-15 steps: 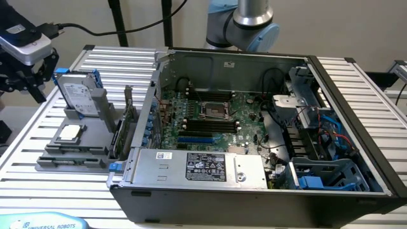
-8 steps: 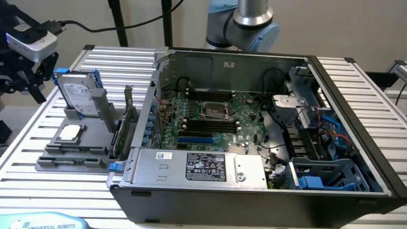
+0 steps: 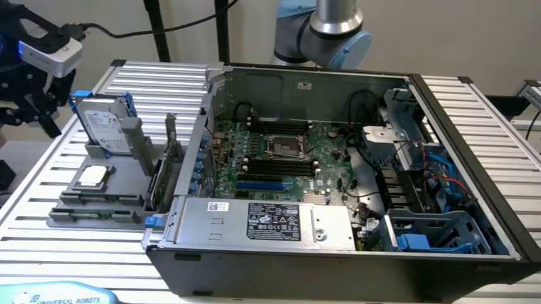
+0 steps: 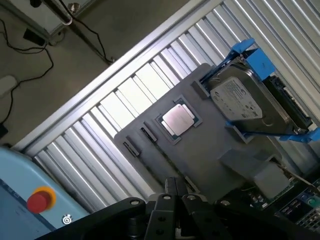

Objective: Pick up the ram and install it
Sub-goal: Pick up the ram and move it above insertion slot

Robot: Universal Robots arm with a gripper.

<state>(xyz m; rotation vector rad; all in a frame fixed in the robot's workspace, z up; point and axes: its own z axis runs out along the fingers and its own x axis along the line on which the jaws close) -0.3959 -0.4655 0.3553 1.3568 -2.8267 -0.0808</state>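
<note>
Ram along gray tray's near edge, exterior view; closed pincer, wrist view

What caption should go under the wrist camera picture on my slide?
Shut gripper looks down on a gray tray holding a processor chip and a hard drive in a blue caddy.
</note>
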